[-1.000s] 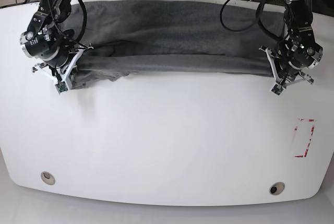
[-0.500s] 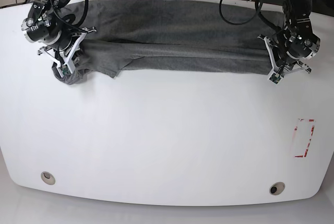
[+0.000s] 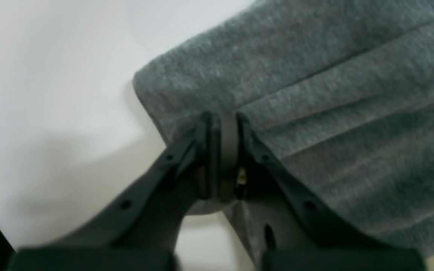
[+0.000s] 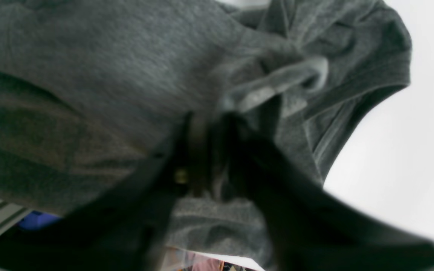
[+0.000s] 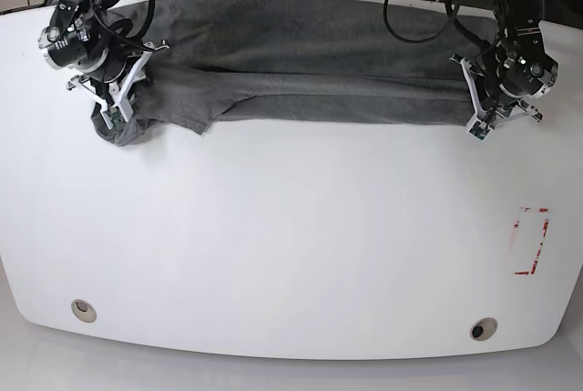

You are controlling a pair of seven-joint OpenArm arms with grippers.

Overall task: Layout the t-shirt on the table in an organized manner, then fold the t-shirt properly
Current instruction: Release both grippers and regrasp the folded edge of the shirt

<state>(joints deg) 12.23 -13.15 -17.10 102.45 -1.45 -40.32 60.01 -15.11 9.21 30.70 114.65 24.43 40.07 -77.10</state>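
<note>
1. Grey knit fills most of what we see: the shirt [image 5: 310,72] lies folded into a long band along the far edge of the surface [image 5: 291,245], stretched between our two grippers.
2. Our left gripper [image 3: 222,124] sits at one end of the band. In the left wrist view a narrow strip of grey cloth stands between its dark fingers [image 3: 205,150], so the gripper is pinching the shirt, jaws nearly together.
3. Beyond that gripper the cloth runs away in flat parallel folds; to its other side the bare white surface shows, with the rounded corner of the shirt just ahead of the fingertips.
4. Our right gripper [image 4: 211,124] is at the opposite end, over a bunched clump of cloth. The right wrist view is blurred; we see folds and a paler hem strip just beyond the fingertips, and grey cloth in front of and around the fingers. We cannot tell whether the jaws are pressed on the cloth or standing slightly apart.
5. In the base view the clump below the right gripper [image 5: 114,118] hangs toward the near side, and a loose flap of the shirt points out from the band beside it.
6. Nearer to us the surface carries two metal grommets [image 5: 84,310] and a red-and-white sticker [image 5: 531,241], all well apart from both grippers.
</note>
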